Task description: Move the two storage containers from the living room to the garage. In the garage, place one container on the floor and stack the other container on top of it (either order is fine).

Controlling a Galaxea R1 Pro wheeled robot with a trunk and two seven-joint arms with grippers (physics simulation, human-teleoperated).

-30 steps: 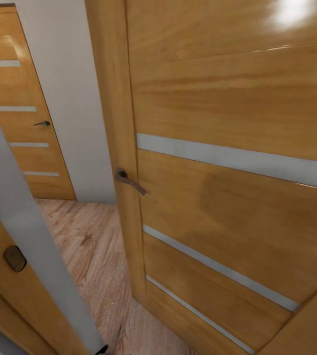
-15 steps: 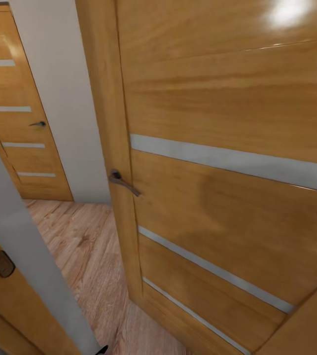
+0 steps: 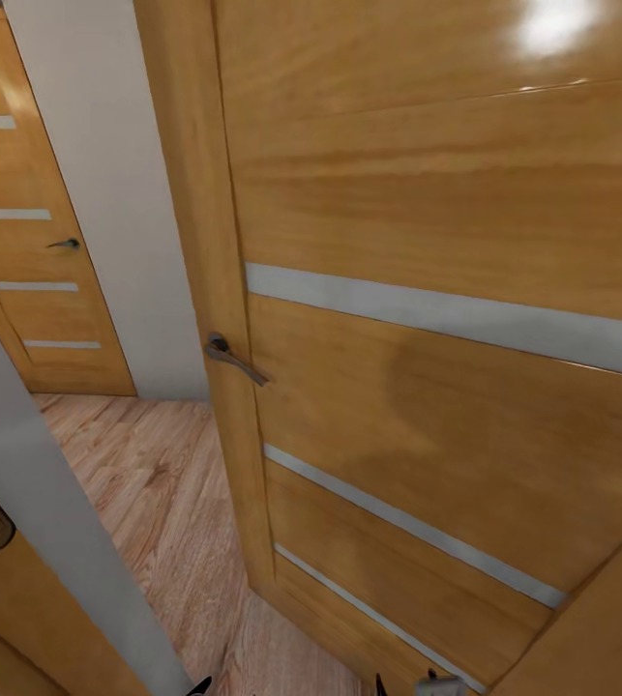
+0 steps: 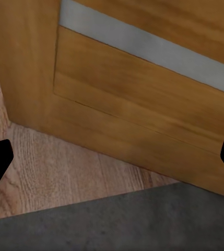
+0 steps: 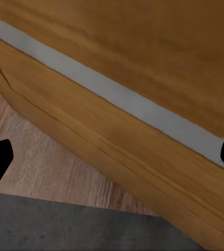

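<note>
Both grippers — left gripper [image 4: 112, 157] and right gripper [image 5: 112, 157] — hang spread and empty before a wooden door [image 3: 446, 319] at a threshold; no container in sight, so the carrying seems undone.

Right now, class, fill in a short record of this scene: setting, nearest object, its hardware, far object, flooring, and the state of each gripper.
setting: indoor doorway, wood plank floor
nearest object: open wooden door with grey horizontal strips
hardware: dark lever handle on its edge
far object: closed matching door beside a grey-white wall
threshold: dark grey concrete floor meets the planks
left gripper: open, empty
right gripper: open, empty
</note>
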